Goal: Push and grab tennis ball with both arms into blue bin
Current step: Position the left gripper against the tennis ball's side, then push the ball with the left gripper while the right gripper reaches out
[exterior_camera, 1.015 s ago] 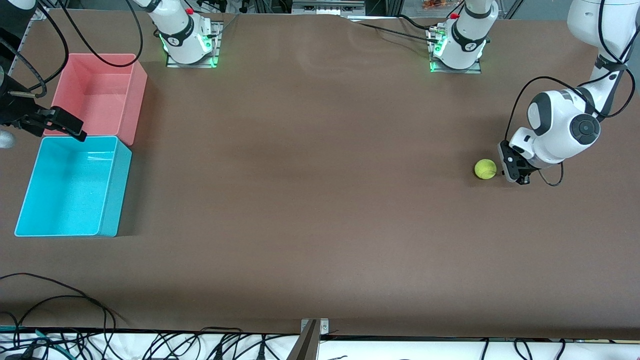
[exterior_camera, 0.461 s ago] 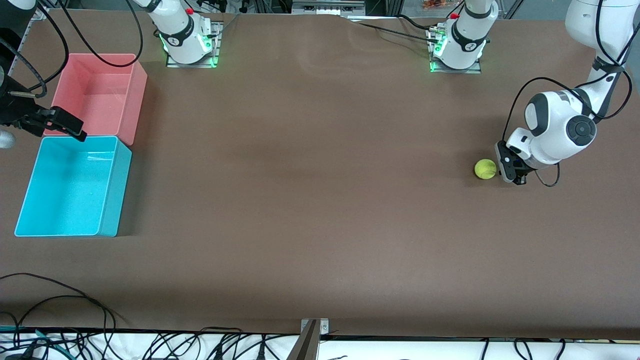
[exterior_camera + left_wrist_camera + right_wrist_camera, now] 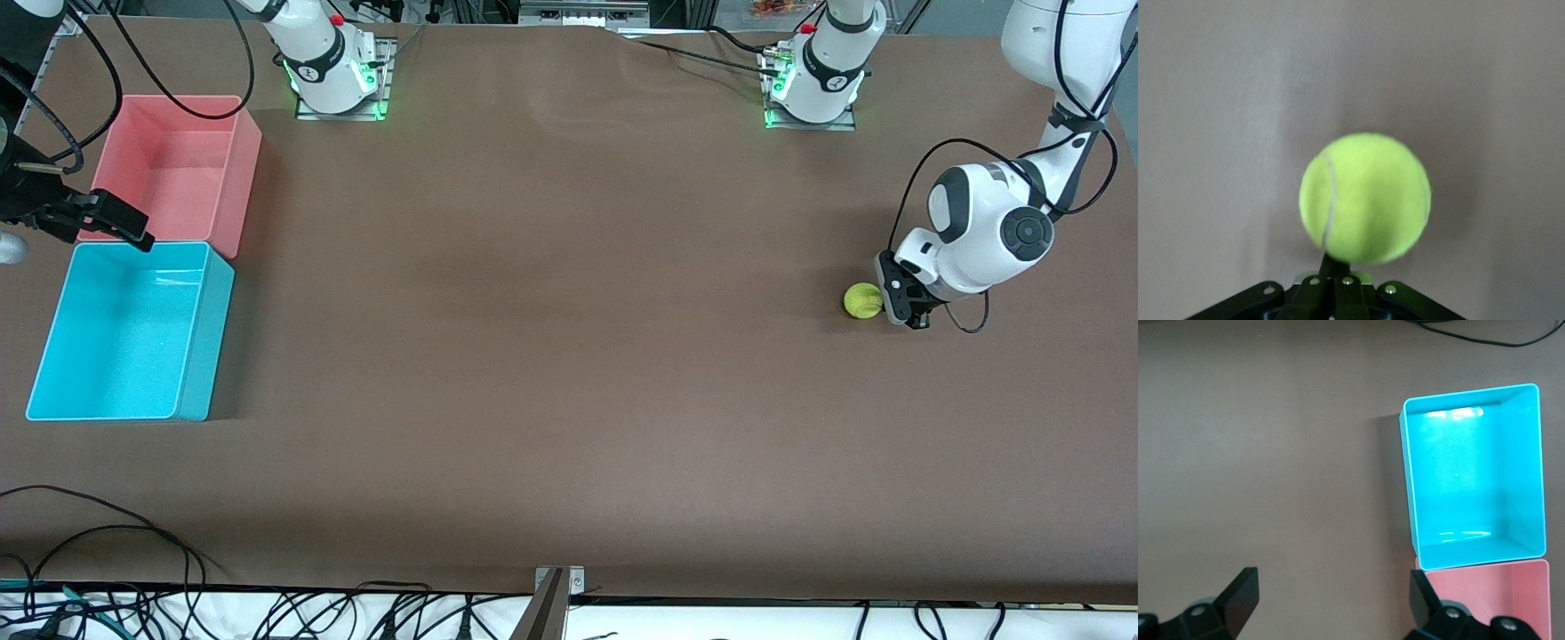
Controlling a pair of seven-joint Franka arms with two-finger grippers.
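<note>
Your tennis ball (image 3: 862, 300) sits on the brown worktop (image 3: 569, 356) at the left arm's end, well apart from both bins. In the left wrist view the ball (image 3: 1365, 198) fills the middle of the picture, resting on the worktop right at the tips of the closed fingers (image 3: 1331, 267).

Left gripper (image 3: 900, 302): down at worktop level, just beside the ball on the side toward the left arm's end of the worktop. Fingers are pressed together with nothing between them. The ball appears to touch the fingertips; you cannot confirm contact from the front view alone.

Blue bin (image 3: 133, 331): open top up, standing at the right arm's end of the worktop. You see only bare cyan floor inside. The pink bin (image 3: 178, 169) stands touching it, farther from the front camera.

Right gripper (image 3: 93, 218): up in the air over bare worktop beside the bins, on the side toward the middle of the worktop, waiting. Its fingers (image 3: 1239, 597) are spread wide and hold nothing; the right wrist view looks straight down on the blue bin (image 3: 1475, 477) and an edge of the pink bin (image 3: 1498, 587)
</note>
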